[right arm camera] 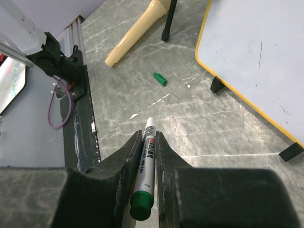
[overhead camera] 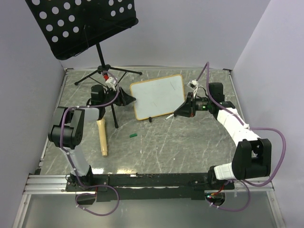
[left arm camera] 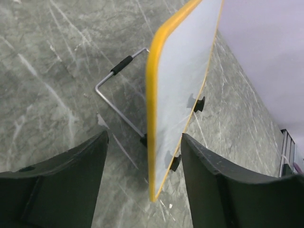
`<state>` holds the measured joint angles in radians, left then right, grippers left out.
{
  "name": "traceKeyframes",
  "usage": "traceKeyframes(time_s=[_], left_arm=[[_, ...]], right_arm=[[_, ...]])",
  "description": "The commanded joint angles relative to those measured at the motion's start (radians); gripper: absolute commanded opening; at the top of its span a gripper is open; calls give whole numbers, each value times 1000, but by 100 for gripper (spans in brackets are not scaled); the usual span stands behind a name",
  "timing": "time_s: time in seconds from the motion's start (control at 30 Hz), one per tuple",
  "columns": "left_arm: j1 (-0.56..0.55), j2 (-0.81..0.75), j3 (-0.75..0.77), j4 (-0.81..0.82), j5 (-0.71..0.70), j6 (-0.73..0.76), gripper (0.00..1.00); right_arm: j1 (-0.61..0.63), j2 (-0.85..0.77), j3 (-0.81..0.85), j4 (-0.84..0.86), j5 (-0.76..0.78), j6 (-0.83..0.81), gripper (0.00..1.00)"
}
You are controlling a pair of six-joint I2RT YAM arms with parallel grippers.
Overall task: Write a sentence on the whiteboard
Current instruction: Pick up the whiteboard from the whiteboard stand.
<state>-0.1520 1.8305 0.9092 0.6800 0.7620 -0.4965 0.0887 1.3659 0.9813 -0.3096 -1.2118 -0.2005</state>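
Note:
The whiteboard (overhead camera: 157, 96) has a tan-yellow frame and leans on a wire prop (left arm camera: 114, 90) at the middle back of the table. Its face carries only faint marks (right arm camera: 256, 52). My left gripper (overhead camera: 128, 99) is at the board's left edge, open, with the board's edge (left arm camera: 152, 118) standing between the jaws and touching neither finger. My right gripper (overhead camera: 179, 112) hovers just off the board's lower right corner, shut on a marker (right arm camera: 148, 161) that has a green end and a bare tip pointing forward. The marker's green cap (overhead camera: 133, 136) lies on the table (right arm camera: 160, 79).
A black perforated music stand (overhead camera: 85, 23) stands at the back left, its tripod legs (overhead camera: 114, 114) beside my left arm. A tan wooden handle (overhead camera: 102, 137) lies at the left (right arm camera: 137, 33). The metal rail (overhead camera: 142, 180) runs along the near edge.

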Motion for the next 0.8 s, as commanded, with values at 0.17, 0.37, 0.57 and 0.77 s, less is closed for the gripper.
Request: traceKeyframes(time_s=[0.17,0.37,0.57,0.77], left_arm=[[-55,59,25,170,2,-30,53],[-57,78,30,188,10,-47,39],[-57,73,37,223,37,-71,1],[-55,39,22,317,80,-96,1]], right_arm=[[-4,25,54,-16,-26,-36,0],[-4,22,56,-22,-29,-39,0],[-6,30,60,-34,-31,-48,0],[-6,25,62,-40,-28,-54,0]])
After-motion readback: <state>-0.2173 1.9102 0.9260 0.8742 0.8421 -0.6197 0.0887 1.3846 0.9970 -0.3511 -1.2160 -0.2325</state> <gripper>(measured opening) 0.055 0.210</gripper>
